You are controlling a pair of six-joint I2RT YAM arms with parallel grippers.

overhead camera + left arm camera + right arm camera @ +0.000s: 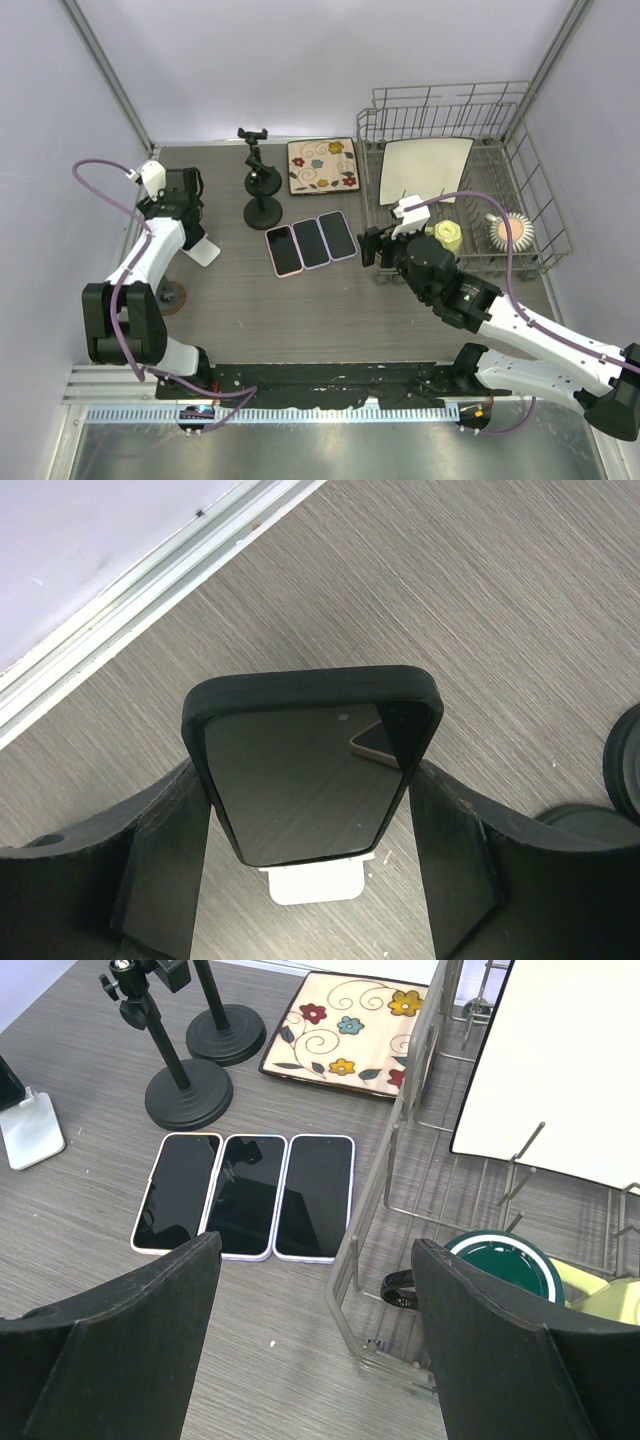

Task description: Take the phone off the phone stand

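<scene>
One phone point(300, 790) gripped in left tool point(310, 810), long axis along fingers point(160, 860); right tool point(315, 1260) spread, empty.

The left arm point(150, 250) and right arm point(540, 335) wear smooth white shells between chunky black joint housings. A lilac cable point(95, 180) loops off each wrist, beside a small white camera block point(150, 176). A green light point(463, 293) glows on the right arm's black section. The left claw point(310, 780) and right claw point(318, 1255) have broad, matte black wedge fingers point(120, 1350), lightly scuffed.
</scene>
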